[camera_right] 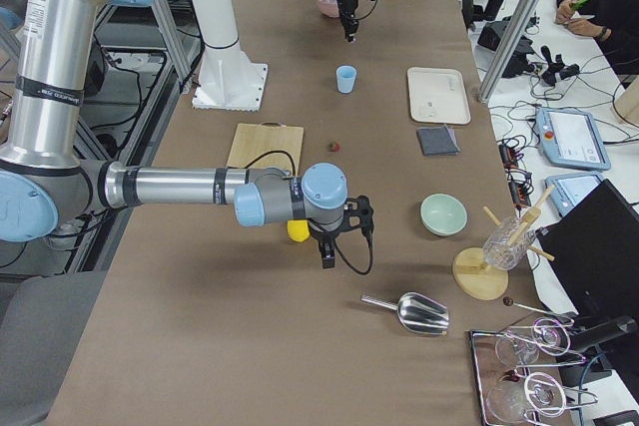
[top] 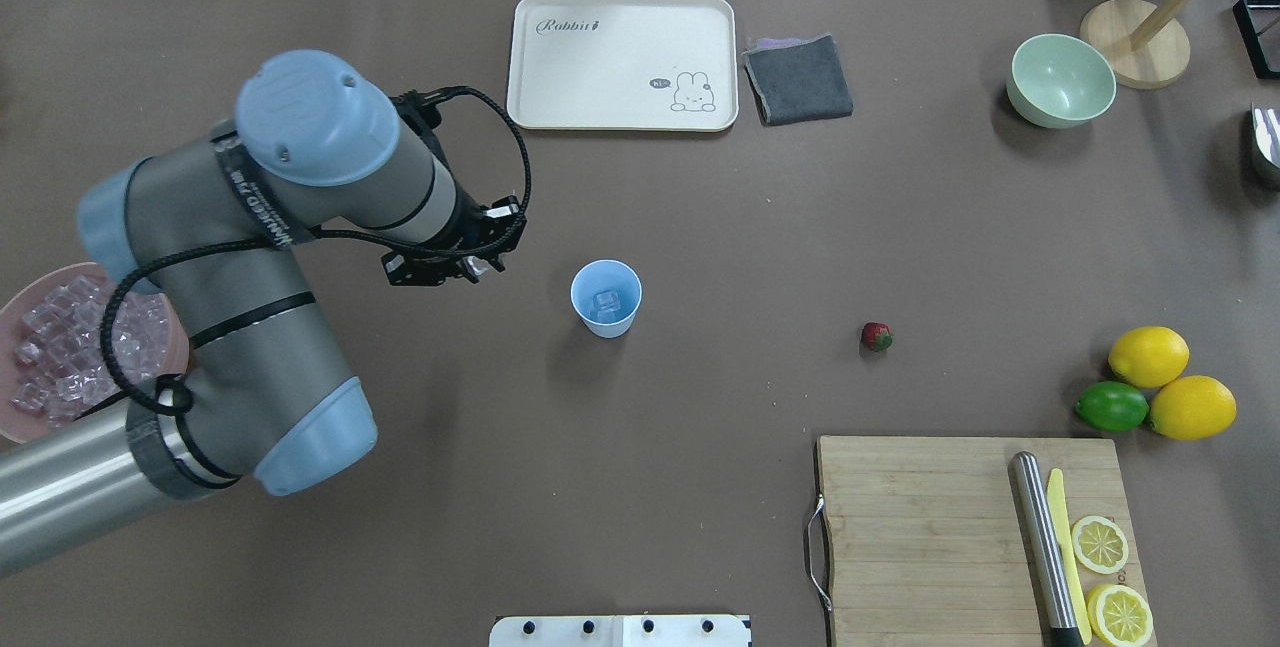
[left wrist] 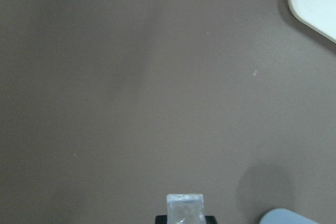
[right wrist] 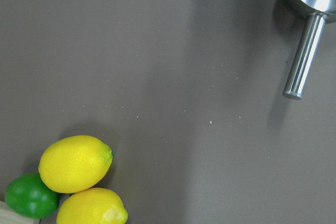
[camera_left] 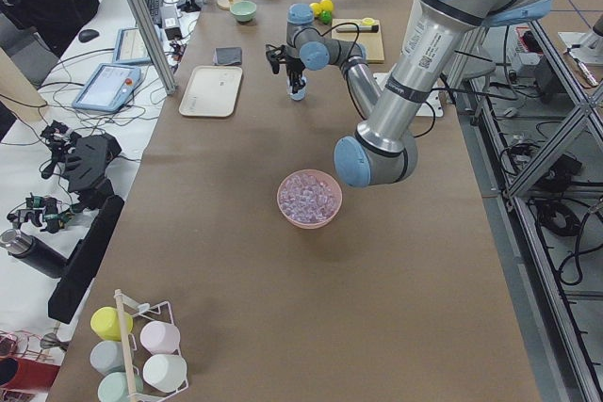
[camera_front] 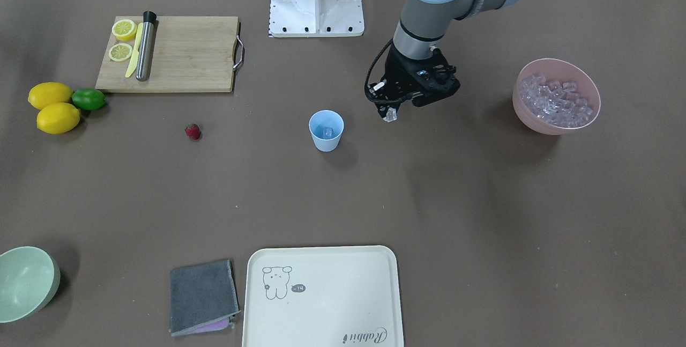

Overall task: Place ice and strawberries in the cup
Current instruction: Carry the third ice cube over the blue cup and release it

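The light blue cup (camera_front: 326, 130) stands upright mid-table with one ice cube (top: 606, 303) inside. My left gripper (camera_front: 389, 113) hangs above the table beside the cup, on the pink bowl's side, and is shut on a clear ice cube (left wrist: 185, 207). The cup's rim (left wrist: 294, 217) shows at the bottom right of the left wrist view. The strawberry (camera_front: 192, 131) lies on the table on the cup's other side. My right gripper (camera_right: 327, 252) hovers over the table near the lemons, far from the cup; I cannot tell whether it is open or shut.
A pink bowl (camera_front: 528, 115) holds several ice cubes (camera_front: 557, 101). A cutting board (camera_front: 182, 52) carries lemon slices, a knife and a steel muddler. Two lemons (camera_front: 51, 105) and a lime (camera_front: 88, 98) sit beside it. There is also a cream tray (camera_front: 321, 293), grey cloth (camera_front: 202, 296), green bowl (camera_front: 27, 282) and steel scoop (right wrist: 307, 30).
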